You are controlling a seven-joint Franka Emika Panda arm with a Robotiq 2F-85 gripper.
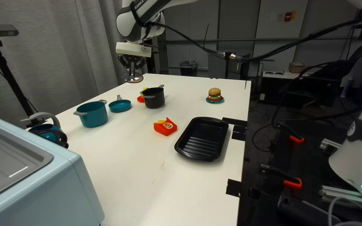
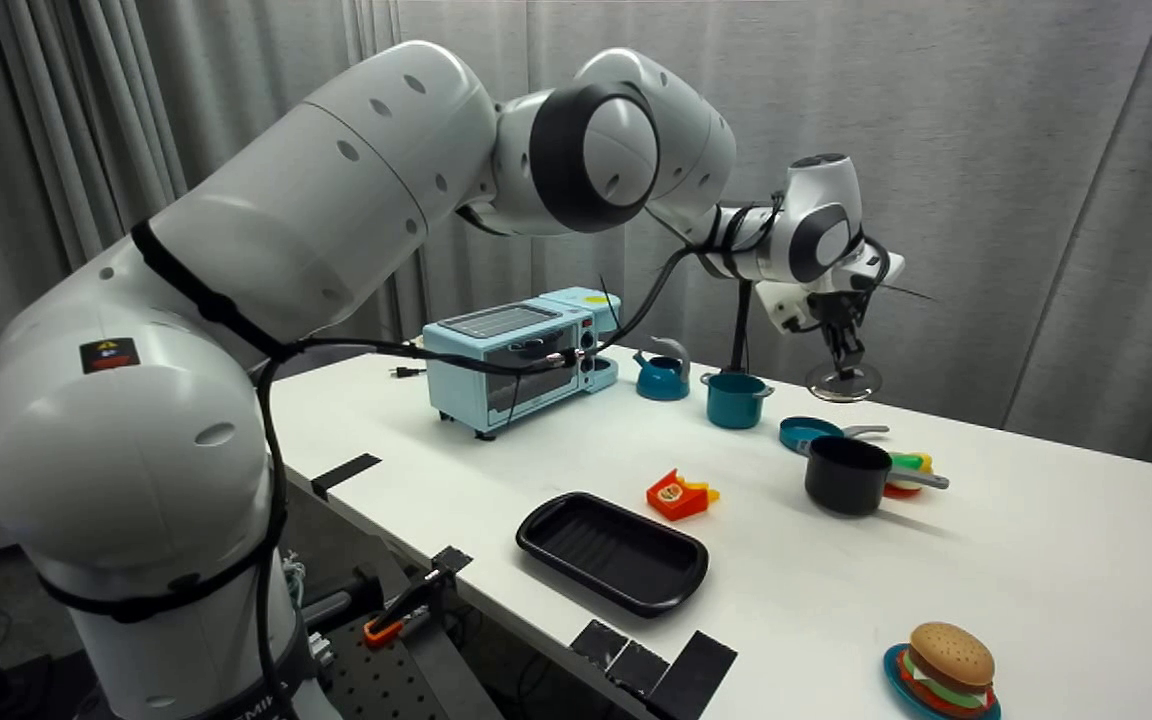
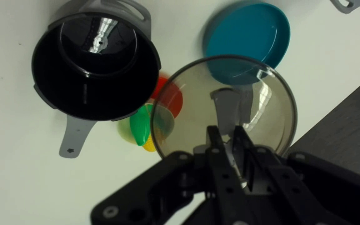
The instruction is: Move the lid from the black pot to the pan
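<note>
Closed, the pincer [image 3: 226, 129] grips the lid [image 3: 200, 109] by its middle, its fingers [image 3: 212, 139] standing close together; the glass hangs in the air, set on nothing, near the far edge of the worktop [image 1: 130, 153]. So small a hold on a round, slick-looking piece could let it swivel or slip if the rim knocks something on the way down. I take the teal pan [image 3: 252, 37] as the target. Let go off-centre, the lid would probably catch on the pan handle [image 2: 866, 430] and tip, or shove the shallow pan along. A wide swing away from the pan might clip the uncovered black pot [image 2: 836, 480] or the toy food [image 3: 141, 126] beside it. Hard to make out: in the wrist view two grey shapes overlap within the glass, so I cannot tell for sure which is knob and which is pan handle, and the dark fingers cover part of the lid's rim. Whether lid and pan match in width is unclear, as the lid hangs higher. In an exterior view, most of the toy food [image 1: 140, 99] sits behind the black pot.
</note>
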